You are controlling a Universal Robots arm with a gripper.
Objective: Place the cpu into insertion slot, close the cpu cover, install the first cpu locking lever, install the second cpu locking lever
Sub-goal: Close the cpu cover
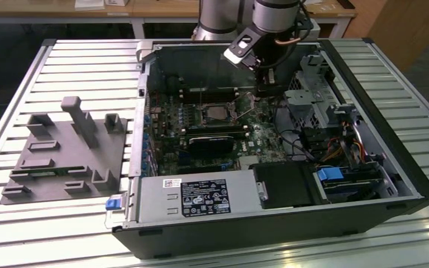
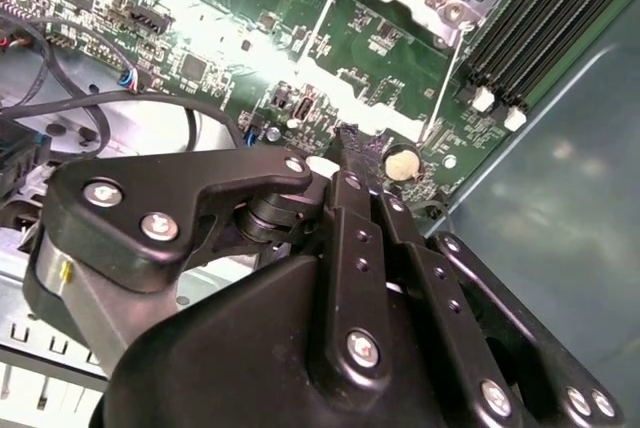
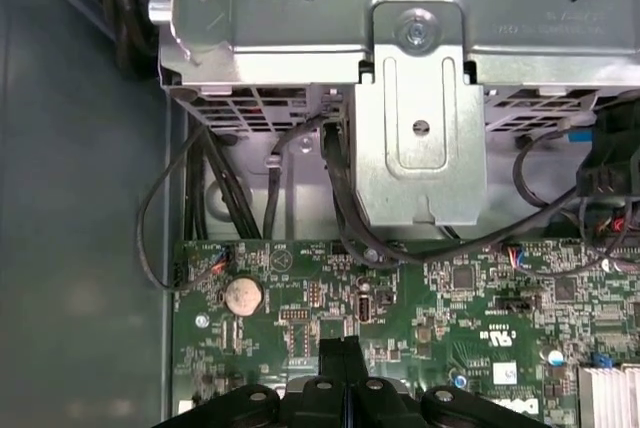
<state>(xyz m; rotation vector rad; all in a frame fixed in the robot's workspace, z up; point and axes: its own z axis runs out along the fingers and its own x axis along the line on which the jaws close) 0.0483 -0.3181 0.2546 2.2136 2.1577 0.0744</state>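
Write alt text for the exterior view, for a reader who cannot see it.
A robot arm reaches into an open computer case lying on a slatted metal table, its end effector low over the green motherboard, to the exterior view's right of the insertion slot. A grey fixture sits on the table at the exterior view's left.

A grey fixture (image 1: 58,162) lies on the slatted table (image 1: 51,234) — beside the open computer case (image 1: 274,229).
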